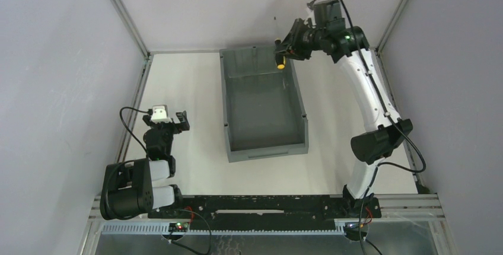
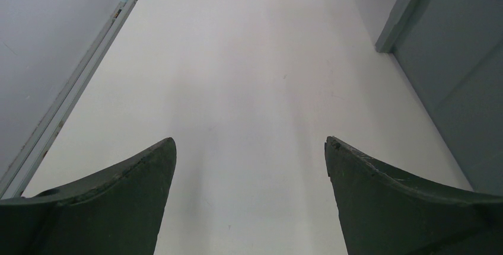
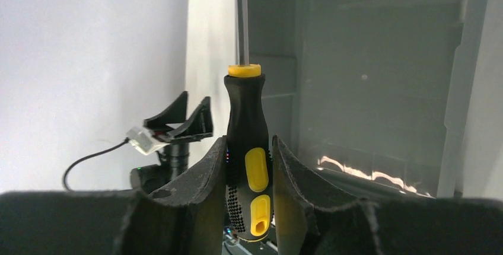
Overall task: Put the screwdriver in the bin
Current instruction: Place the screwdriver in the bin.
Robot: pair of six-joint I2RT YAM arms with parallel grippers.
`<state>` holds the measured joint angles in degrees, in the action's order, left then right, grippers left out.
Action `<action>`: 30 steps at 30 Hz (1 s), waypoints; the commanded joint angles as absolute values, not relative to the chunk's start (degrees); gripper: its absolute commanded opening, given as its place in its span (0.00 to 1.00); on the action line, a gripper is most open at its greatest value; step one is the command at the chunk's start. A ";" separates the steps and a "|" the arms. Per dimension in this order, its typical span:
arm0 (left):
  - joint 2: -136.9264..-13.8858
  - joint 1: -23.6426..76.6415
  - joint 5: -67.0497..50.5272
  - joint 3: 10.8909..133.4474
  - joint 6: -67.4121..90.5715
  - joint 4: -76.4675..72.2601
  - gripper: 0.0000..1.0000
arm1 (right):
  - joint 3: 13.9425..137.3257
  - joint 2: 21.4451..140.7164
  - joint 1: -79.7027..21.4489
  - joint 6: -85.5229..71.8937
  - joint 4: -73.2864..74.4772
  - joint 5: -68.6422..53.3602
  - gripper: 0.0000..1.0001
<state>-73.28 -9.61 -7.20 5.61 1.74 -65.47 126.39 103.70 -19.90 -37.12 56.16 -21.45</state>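
Over the bin's (image 1: 266, 152) 1 o'clock corner, the right gripper (image 3: 249, 142) pinches the screwdriver (image 3: 245, 112) by its black-and-yellow handle, with the shaft pointing away from the wrist. At the bin's 9 o'clock, the left gripper (image 2: 249, 142) hangs over the table (image 2: 237, 59), its fingers spread and holding nothing.

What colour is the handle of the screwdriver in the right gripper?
Black with yellow patches and a yellow collar; the screwdriver shows best in the right wrist view.
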 commanded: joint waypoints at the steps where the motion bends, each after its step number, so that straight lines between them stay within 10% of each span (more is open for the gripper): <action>1: -72.59 -9.43 -6.86 7.83 2.40 -67.84 1.00 | 129.57 105.66 -23.96 -34.83 57.81 -13.71 0.00; 30: -72.60 -9.45 -6.86 7.87 2.42 -67.85 1.00 | 115.63 120.32 -34.09 -33.90 48.99 -1.82 0.00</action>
